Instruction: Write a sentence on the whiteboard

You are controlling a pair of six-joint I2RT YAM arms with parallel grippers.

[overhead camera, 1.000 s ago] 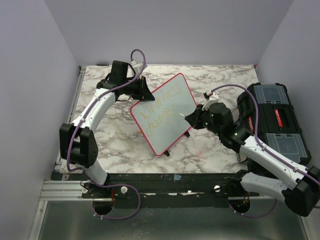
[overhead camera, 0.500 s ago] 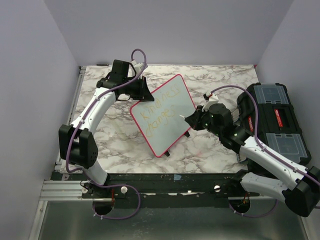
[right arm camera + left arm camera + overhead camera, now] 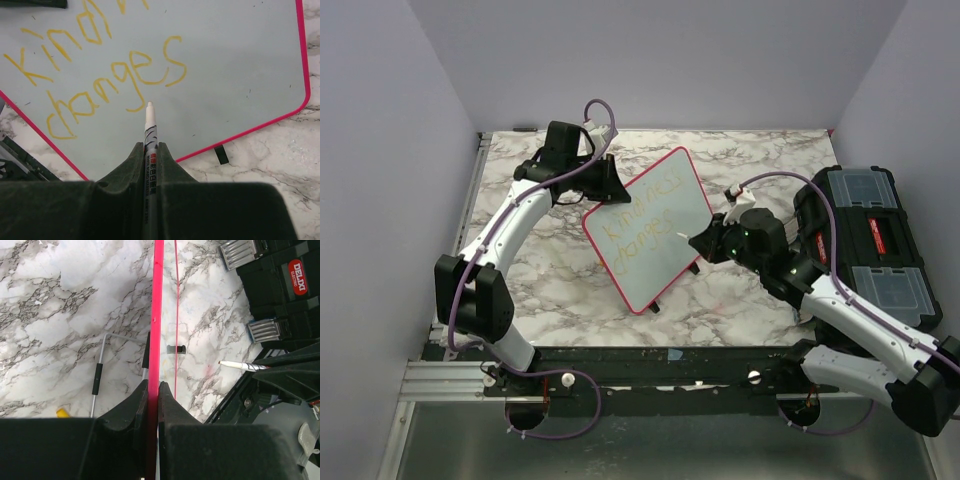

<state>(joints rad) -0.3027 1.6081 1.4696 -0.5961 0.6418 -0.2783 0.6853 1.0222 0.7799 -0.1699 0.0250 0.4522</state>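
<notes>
The whiteboard (image 3: 655,268), white with a pinkish-red frame, stands tilted in mid-table. My left gripper (image 3: 606,190) is shut on its upper-left edge; the left wrist view shows the red frame (image 3: 158,315) pinched between the jaws of that gripper (image 3: 154,390). The sentence (image 3: 642,225) is yellow handwriting in two lines, reading "kindness" over "changes" (image 3: 115,75). My right gripper (image 3: 150,150) is shut on a white marker (image 3: 149,125). Its tip points at the board (image 3: 235,60) just below the "g" of "changes". In the left wrist view the marker (image 3: 240,365) seems slightly off the board face.
A black toolbox (image 3: 865,240) with clear lids sits at the table's right edge, close behind my right arm. A thin wire stand (image 3: 100,370) and a small yellow piece (image 3: 61,412) lie on the marble behind the board. Grey walls enclose the table.
My left arm has shifted slightly up and right, nudging the board's top edge with it. The right gripper and marker have barely moved.
</notes>
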